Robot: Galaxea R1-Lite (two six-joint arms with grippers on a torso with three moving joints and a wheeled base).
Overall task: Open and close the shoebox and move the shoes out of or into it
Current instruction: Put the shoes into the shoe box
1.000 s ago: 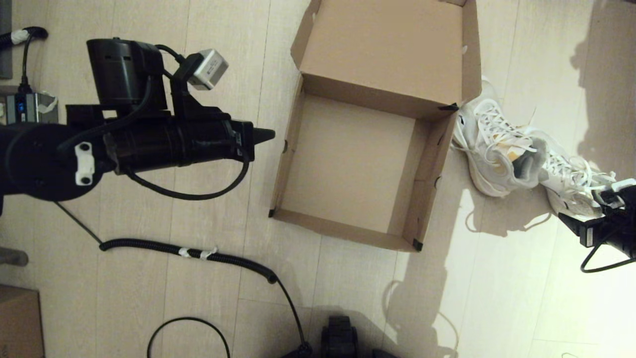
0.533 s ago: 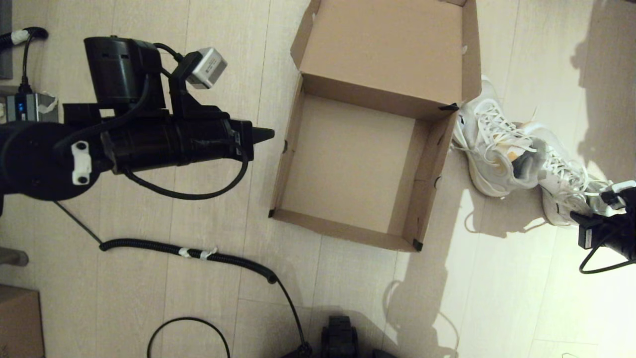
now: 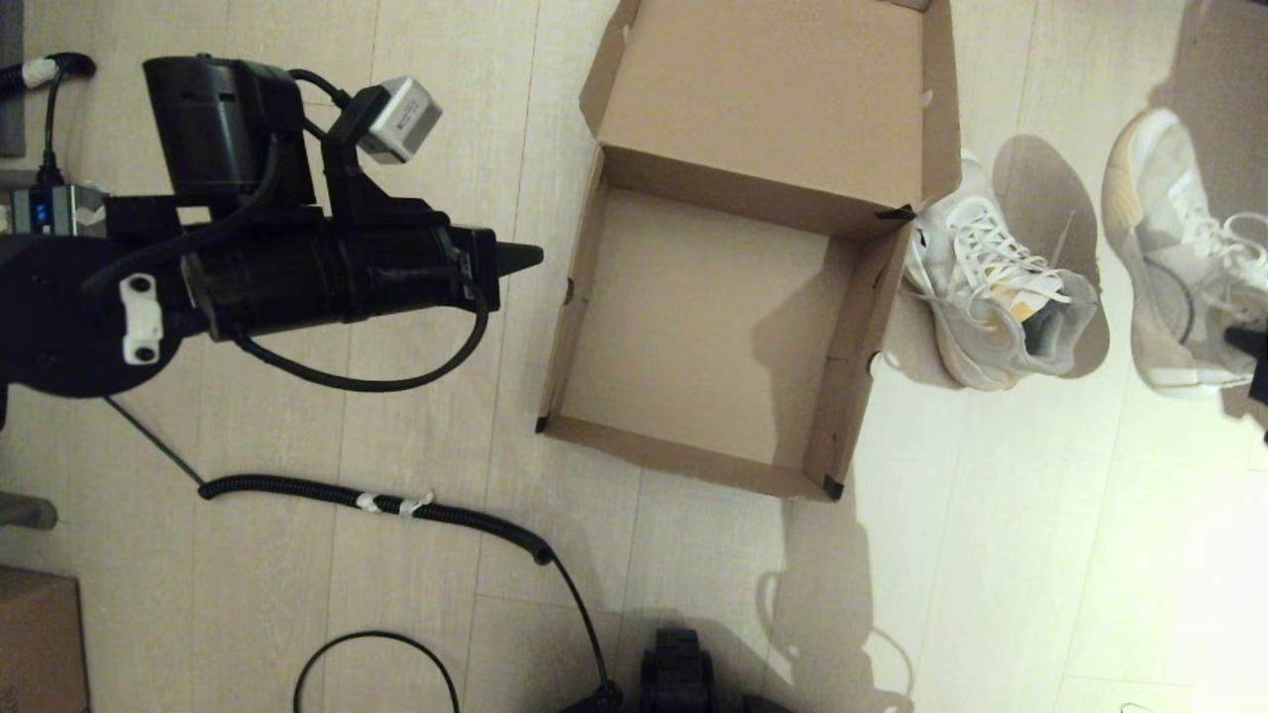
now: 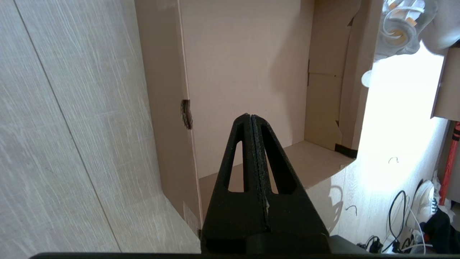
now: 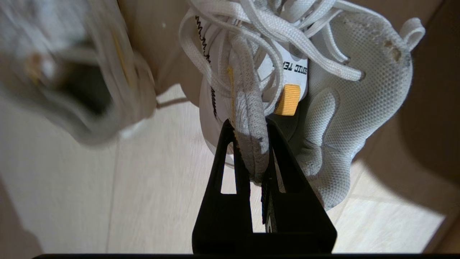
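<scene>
The shoebox [image 3: 693, 327] lies open and empty on the floor, its lid [image 3: 773, 89] tipped back at the far side. One white shoe [image 3: 991, 297] rests on the floor against the box's right wall. The other shoe [image 3: 1179, 257] hangs in the air at the far right, sole side showing. My right gripper [image 5: 249, 133] is shut on its collar edge [image 5: 248, 108] and shows only at the picture's edge in the head view [image 3: 1246, 345]. My left gripper [image 3: 525, 259] hovers shut and empty just left of the box, pointing over its left wall [image 4: 169, 108].
A coiled black cable [image 3: 376, 500] runs across the floor in front of the box. A small brown carton [image 3: 35, 634] sits at the lower left. A grey device [image 3: 59, 213] with cables stands at the left edge. Part of my base [image 3: 679, 673] shows at the bottom.
My right gripper closed on the right-hand shoe and lifted it off the floor, away from the other shoe. The left arm drifted slightly left.
</scene>
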